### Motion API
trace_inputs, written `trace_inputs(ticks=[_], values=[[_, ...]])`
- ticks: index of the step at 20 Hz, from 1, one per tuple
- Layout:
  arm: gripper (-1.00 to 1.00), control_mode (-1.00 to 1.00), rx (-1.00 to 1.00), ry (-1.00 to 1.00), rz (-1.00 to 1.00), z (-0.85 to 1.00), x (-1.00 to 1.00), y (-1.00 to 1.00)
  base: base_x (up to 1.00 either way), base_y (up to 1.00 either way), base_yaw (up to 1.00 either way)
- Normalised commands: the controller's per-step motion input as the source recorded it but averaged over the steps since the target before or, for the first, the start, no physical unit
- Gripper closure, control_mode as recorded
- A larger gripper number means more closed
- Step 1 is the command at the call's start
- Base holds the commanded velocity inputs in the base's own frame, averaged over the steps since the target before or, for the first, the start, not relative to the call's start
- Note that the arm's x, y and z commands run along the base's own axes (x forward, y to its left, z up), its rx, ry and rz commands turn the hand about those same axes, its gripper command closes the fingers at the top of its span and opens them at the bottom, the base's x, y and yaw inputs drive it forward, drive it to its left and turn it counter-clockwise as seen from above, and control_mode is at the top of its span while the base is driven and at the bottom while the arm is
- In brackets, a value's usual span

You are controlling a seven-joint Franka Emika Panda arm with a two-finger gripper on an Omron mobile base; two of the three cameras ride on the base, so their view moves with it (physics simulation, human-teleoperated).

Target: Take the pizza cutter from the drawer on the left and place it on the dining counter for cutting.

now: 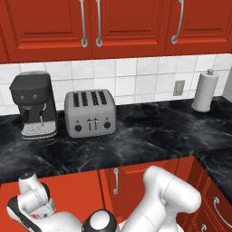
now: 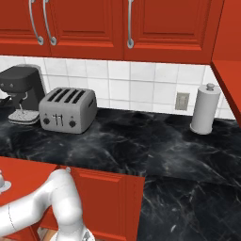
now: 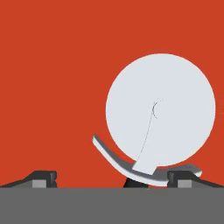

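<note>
The claw stands released, its two dark fingertips wide apart at the bottom of the hand view, one at the left and one at the right. Between and just beyond them lies the pizza cutter, flat on the plain red floor of the drawer. Its round silvery-white wheel blade sits toward the right of that view, a curved silver guard sweeps under the wheel, and the start of its black handle shows at the lower edge, close to the right fingertip. The fingertips grasp nothing; whether the right one touches the cutter cannot be told.

In the left base view the white arm bends low at the bottom of the picture, in front of the red cabinet fronts. Above it runs a long black marble desk joined to a white-tiled backsplash. On this desk stand a dark coffee machine at the left, a grey four-slot toaster just beside it, and a paper towel roll on its holder well apart at the right, near a wall socket. Red upper cabinets with silver bar handles hang above the tiles
</note>
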Motion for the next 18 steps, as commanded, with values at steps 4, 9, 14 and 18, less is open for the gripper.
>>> trace_inputs(ticks=[4,9,14,18], values=[[-1.00,-1.00,0.00,0.00,0.00,0.00,-0.20,0.00,0.00,0.00,0.00],[-1.00,-1.00,0.00,0.00,0.00,-0.11,-0.02,-0.01,0.00,0.00,0.00],[-1.00,-1.00,0.00,0.00,0.00,-0.19,0.00,0.00,0.00,0.00,0.00],[-1.00,-1.00,0.00,0.00,0.00,-0.02,-0.09,0.00,0.00,0.00,0.00]])
